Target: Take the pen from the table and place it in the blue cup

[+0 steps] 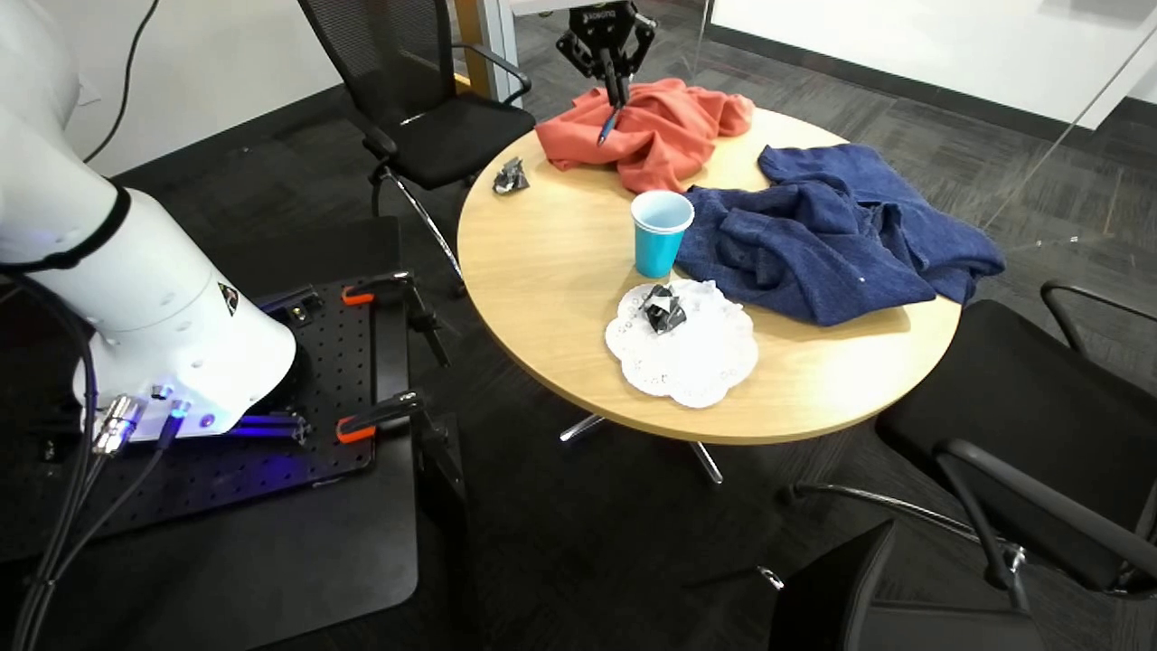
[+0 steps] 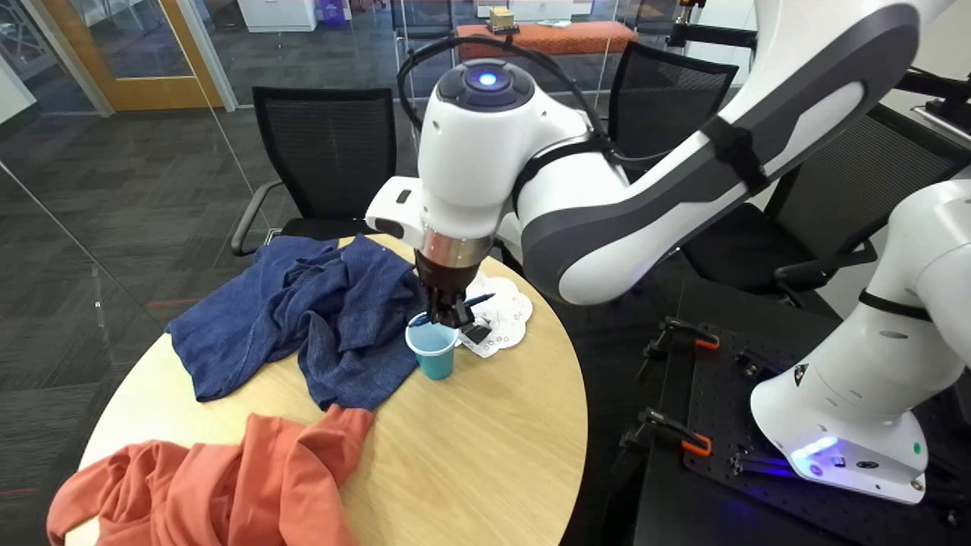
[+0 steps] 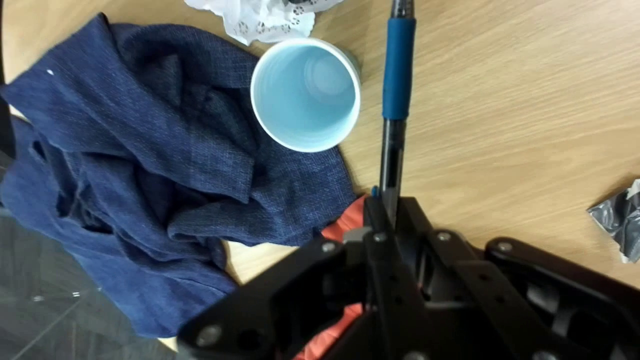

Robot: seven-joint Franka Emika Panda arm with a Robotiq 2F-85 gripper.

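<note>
Robotiq gripper clenched on the ballpoint pen, angle looks off for a drop imo

Pen juts out, long axis looking closer to flat than upright (annoying). In the wrist view, the blue disposable cup sits just left of that line, mouth up, so I'd guess the pen needs a shift across plus a tip-down to go in.
</note>
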